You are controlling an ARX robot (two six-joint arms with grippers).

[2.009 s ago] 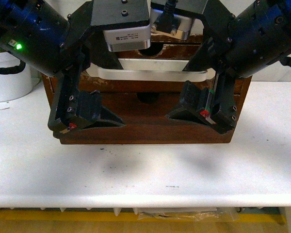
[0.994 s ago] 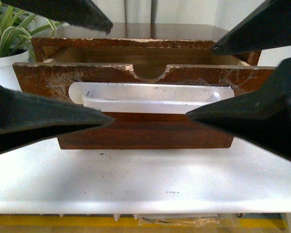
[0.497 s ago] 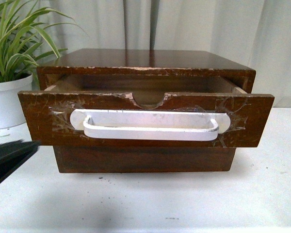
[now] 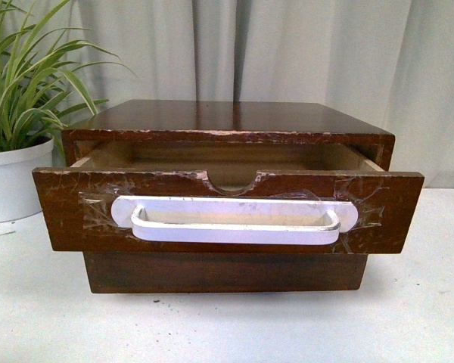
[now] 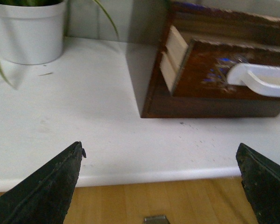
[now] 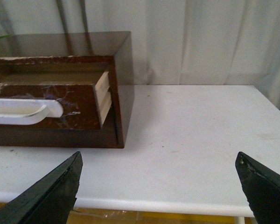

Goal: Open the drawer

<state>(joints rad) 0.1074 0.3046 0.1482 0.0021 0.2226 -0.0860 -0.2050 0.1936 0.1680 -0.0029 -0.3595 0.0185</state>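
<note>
**Since drawer stands out, little seems left**

While neither arm shows in the front camera, the dark brown wooden drawer with scuffed varnish (image 4: 386,215) fills mid-frame. It is pulled partway out of its dark wooden cabinet (image 4: 227,117) on the white surface (image 4: 424,325). Wide white bar handle (image 4: 234,233) taped across the front; half-round notch (image 4: 231,181) in the upper edge. Pale inner walls show behind the front panel. Plain handleless lower drawer front (image 4: 227,274) beneath, flush and shut.

Progress, by my reading: the opening looks done or nearly so. Whether the slide has further travel, cannot say. Nothing grips the handle.

Left fingers (image 5: 46,191): spread wide, empty, well apart from the drawer. Right fingers (image 6: 46,196): likewise spread, empty, well apart.

Hidden or unclear:
- Drawer floor and any contents, masked by the front panel.
- Cabinet's back, out of sight.
- Green striped plant in white pot (image 4: 11,178), cropped at the left edge of frame.
- Each wrist view catches only one end of the drawer.
</note>
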